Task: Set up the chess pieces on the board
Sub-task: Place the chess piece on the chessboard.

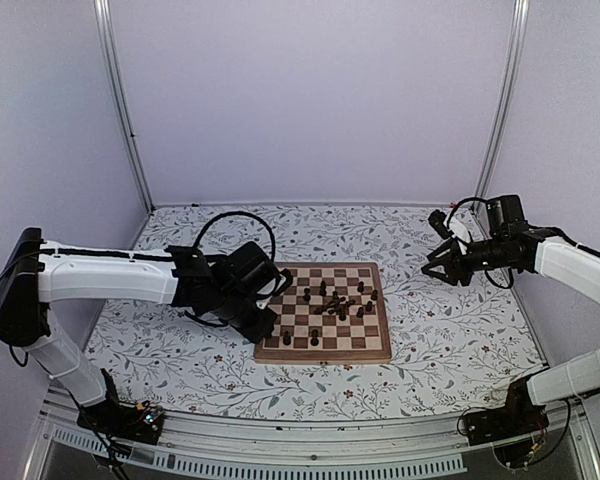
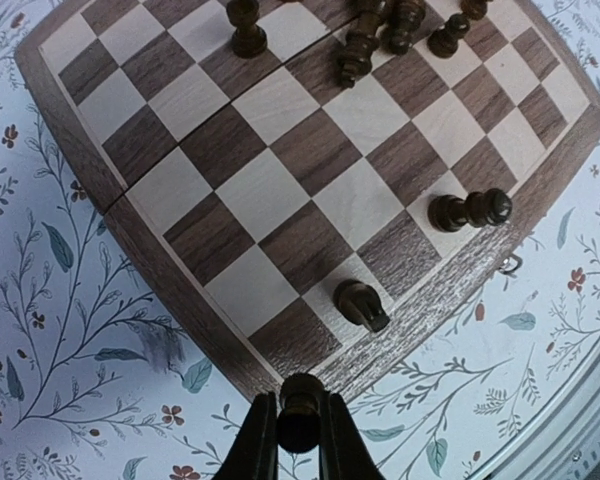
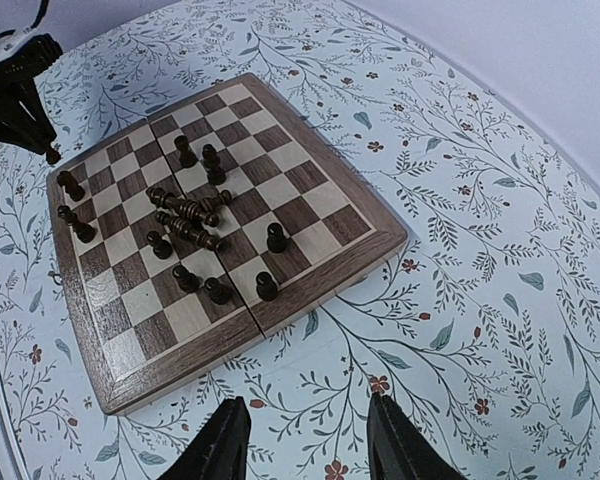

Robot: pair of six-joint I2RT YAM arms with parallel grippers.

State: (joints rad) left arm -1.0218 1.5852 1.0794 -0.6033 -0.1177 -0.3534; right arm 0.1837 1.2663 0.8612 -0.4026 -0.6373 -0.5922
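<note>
Dark chess piece [image 2: 299, 398] pinched in left tool [image 2: 300, 432] at board [image 3: 320, 195] corner; right tool [image 3: 305, 440] spread, empty, above bench [image 3: 480, 250].

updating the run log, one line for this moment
left pincer: shut on chess piece near board corner | right pincer: open, empty, off board | other pieces: some standing, some toppled

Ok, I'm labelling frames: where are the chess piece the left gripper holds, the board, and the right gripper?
held chess piece [image 2: 300, 408]: left wrist view, its dark body.
chessboard [image 3: 385, 236]: right wrist view, wooden border at its right corner.
right gripper [image 3: 308, 405]: right wrist view, midway between its open fingertips.
</note>
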